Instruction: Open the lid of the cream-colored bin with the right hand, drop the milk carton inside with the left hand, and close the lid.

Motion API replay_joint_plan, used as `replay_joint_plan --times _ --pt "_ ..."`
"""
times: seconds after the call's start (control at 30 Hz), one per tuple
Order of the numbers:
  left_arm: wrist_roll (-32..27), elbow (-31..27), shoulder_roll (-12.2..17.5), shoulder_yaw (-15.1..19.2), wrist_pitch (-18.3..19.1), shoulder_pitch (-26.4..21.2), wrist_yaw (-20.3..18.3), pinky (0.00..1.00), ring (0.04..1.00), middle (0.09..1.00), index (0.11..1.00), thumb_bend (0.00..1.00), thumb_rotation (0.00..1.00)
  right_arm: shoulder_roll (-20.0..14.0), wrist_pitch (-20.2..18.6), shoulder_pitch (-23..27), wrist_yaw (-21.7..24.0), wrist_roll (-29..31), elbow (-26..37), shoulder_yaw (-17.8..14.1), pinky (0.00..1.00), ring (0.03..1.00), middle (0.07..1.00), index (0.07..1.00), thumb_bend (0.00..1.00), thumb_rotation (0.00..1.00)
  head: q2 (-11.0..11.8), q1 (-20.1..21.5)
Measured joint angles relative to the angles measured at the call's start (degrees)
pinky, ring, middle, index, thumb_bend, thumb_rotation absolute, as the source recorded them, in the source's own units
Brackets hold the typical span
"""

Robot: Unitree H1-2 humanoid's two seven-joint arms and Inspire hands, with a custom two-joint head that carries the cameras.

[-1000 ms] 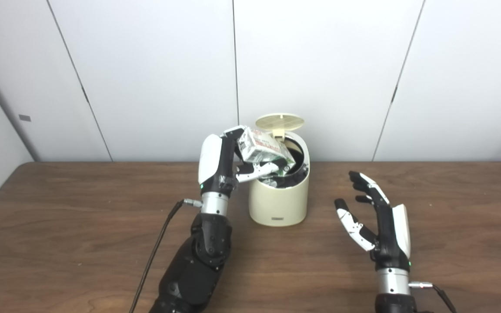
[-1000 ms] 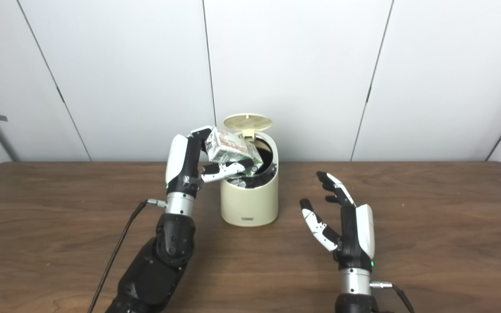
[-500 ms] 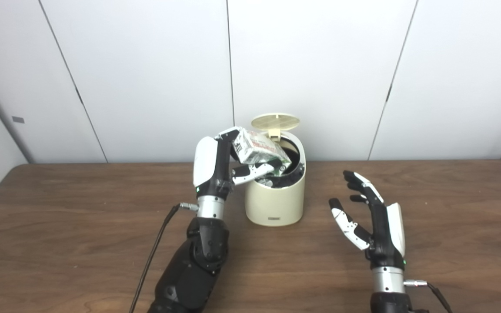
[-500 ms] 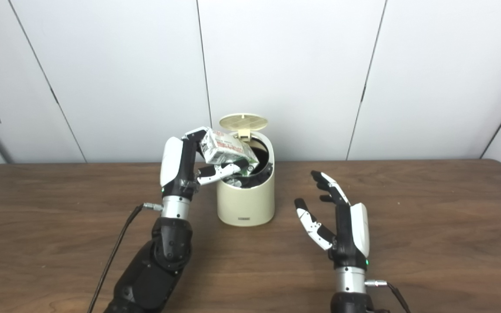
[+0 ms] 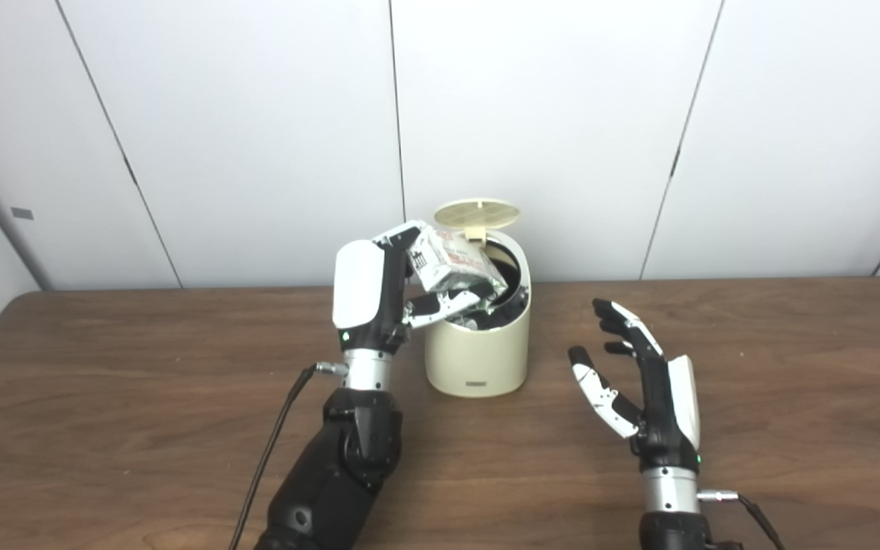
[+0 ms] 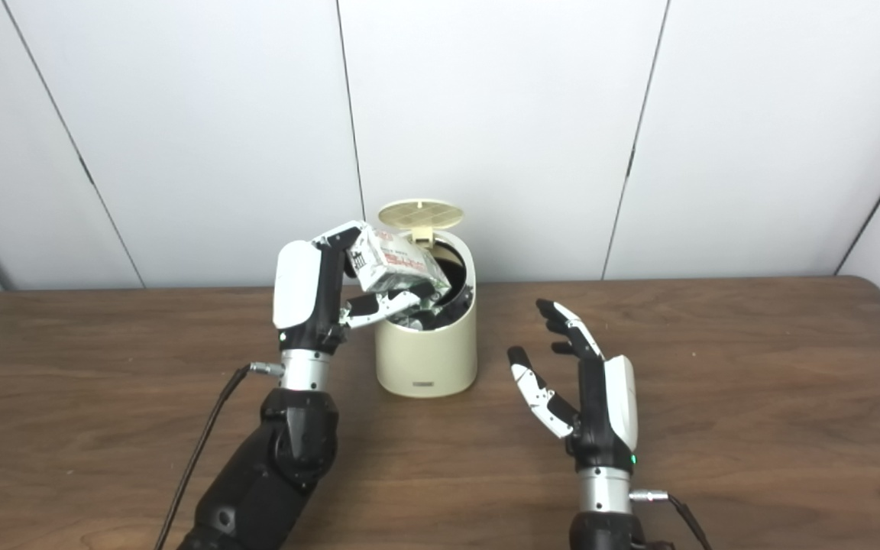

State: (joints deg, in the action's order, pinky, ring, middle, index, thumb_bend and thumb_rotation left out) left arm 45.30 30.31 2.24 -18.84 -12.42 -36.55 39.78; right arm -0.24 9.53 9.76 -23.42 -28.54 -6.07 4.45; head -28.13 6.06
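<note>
The cream-colored bin point(image 5: 477, 359) stands at the middle of the wooden table with its round lid point(image 5: 478, 213) tipped up at the back, showing a dark inside. My left hand point(image 5: 379, 294) is raised beside the bin's left rim and is shut on the milk carton point(image 5: 451, 261). The carton is white with red and green print and is tilted over the opening, its lower end at the rim. My right hand point(image 5: 642, 382) is open, fingers spread, upright above the table to the right of the bin and apart from it.
A black cable point(image 5: 272, 451) runs along the left forearm down to the table's front edge. White wall panels point(image 5: 562, 114) stand close behind the bin. The brown tabletop point(image 5: 104, 397) stretches wide on both sides.
The camera has shifted, so the whole scene sits a little further left. The carton has tipped slightly more into the bin's opening. The right hand stays open in the same place.
</note>
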Motion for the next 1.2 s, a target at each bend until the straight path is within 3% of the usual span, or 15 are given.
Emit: replay_joint_plan --times 0.2,0.5,0.97,1.2 --pt "5.7 0.0 0.8 -2.4 1.2 -0.5 4.2 0.41 0.404 0.447 0.511 0.52 0.00 0.0 -0.3 -0.1 0.0 -0.5 0.2 0.4 0.67 0.776 0.796 0.778 0.20 0.50 -0.1 0.2" --pt "5.7 -0.1 0.6 -2.7 1.3 -0.5 4.3 0.40 0.407 0.452 0.509 0.52 0.00 0.2 -2.1 -0.5 0.4 -0.5 0.9 0.7 0.68 0.782 0.802 0.781 0.20 0.47 -0.1 0.3" --pt "3.0 -2.7 0.2 -1.8 1.3 0.2 1.5 0.45 0.435 0.466 0.497 0.52 0.00 0.2 -2.1 -0.4 0.4 -0.5 0.8 0.8 0.68 0.784 0.802 0.781 0.20 0.47 0.0 0.0" --pt "-0.6 -4.6 -2.0 0.7 2.2 1.4 -1.1 0.34 0.407 0.465 0.496 0.52 0.00 0.2 -2.1 -0.4 0.4 -0.5 0.8 0.9 0.68 0.784 0.801 0.781 0.20 0.49 -0.1 0.1"
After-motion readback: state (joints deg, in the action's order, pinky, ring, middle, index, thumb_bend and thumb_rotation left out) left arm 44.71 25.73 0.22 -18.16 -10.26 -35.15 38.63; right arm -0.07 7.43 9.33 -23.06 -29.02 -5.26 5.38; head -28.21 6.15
